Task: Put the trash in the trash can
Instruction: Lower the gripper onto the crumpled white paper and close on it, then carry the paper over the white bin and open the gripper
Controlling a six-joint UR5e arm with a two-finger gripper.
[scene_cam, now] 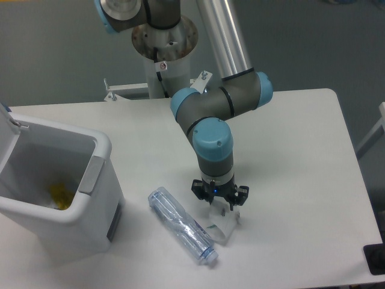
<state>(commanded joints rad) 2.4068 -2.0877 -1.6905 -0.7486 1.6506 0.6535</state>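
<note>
As your claw (219,203) sits spread over the packet (221,226), closing off-centre could nudge it into the bottle (181,224).

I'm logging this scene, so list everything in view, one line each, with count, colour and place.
water bottle: one, clear, lying on the table front centre, cap end toward the front.
packet: one, white, on the table beside the bottle, right under the gripper.
trash can: one, white with grey handle panel, front left, lid open, something yellow inside.
table: one, white, fills most of the view.
black object: one, at the table's front right corner.
arm: one, grey with blue caps, base behind the table.
gripper: one, black, jaws down at the packet.
</note>
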